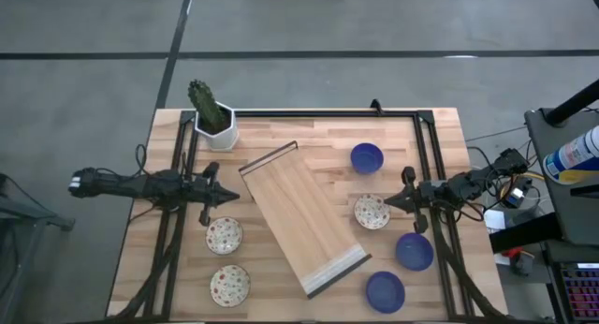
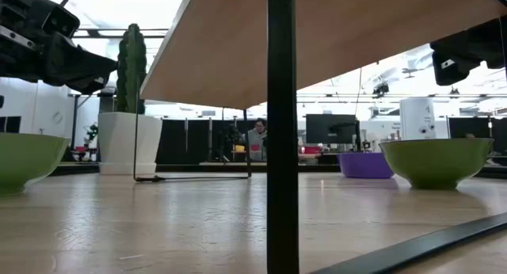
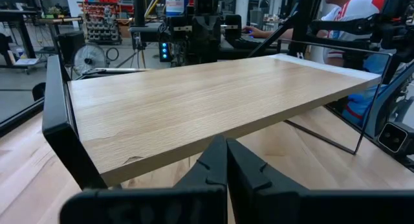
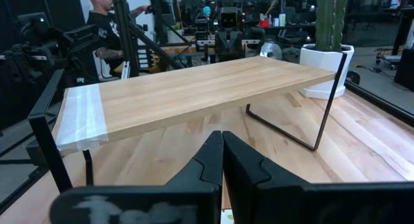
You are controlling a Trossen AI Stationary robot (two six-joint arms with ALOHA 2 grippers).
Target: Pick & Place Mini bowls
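Six mini bowls sit around the raised wooden shelf (image 1: 304,226) on the worktop (image 1: 281,127). We see three blue bowls (image 1: 367,156) (image 1: 414,251) (image 1: 385,289) on the shelf's right side, with one floral bowl (image 1: 372,212) among them, and two floral bowls (image 1: 225,235) (image 1: 229,284) on its left. Our left gripper (image 1: 234,198) hangs just left of the shelf, fingers (image 3: 217,169) clenched together, empty. Our right gripper (image 1: 386,204) hovers over the floral bowl right of the shelf, likewise clenched and empty. Behind the shelf's left end stands a cactus pot (image 1: 215,125).
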